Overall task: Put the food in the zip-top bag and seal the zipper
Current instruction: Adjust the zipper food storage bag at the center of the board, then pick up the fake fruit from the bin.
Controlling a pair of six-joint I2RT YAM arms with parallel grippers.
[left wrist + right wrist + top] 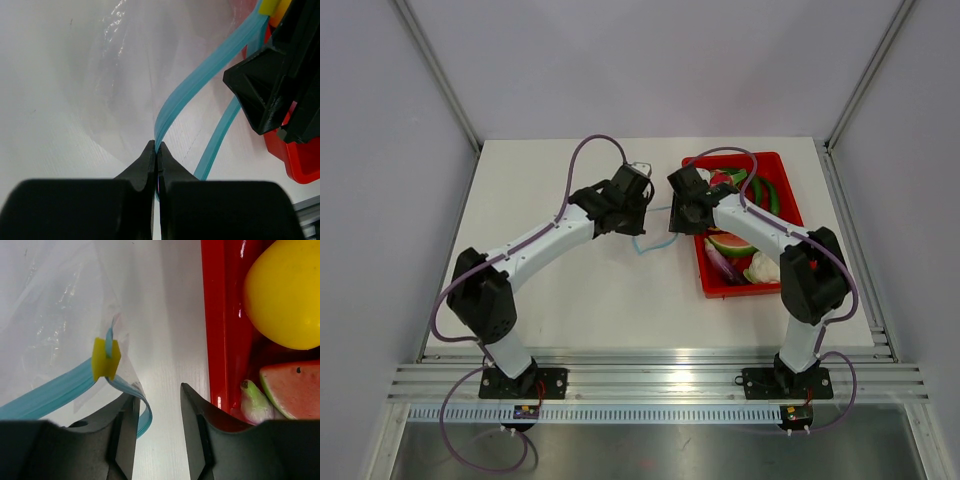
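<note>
The clear zip-top bag hangs between my two grippers, just left of the red tray. My left gripper is shut on its light-blue zipper. In the top view the zipper loops below both grippers. My right gripper is open; the zipper's curled end rests against its left finger, with the yellow slider just above. The yellow fruit and watermelon wedge lie in the tray. The watermelon wedge and purple eggplant show from above.
The red tray stands at the right of the table, under my right arm, holding other green and white toy pieces. Its wall is close to my right finger. My right gripper fills the right side of the left wrist view.
</note>
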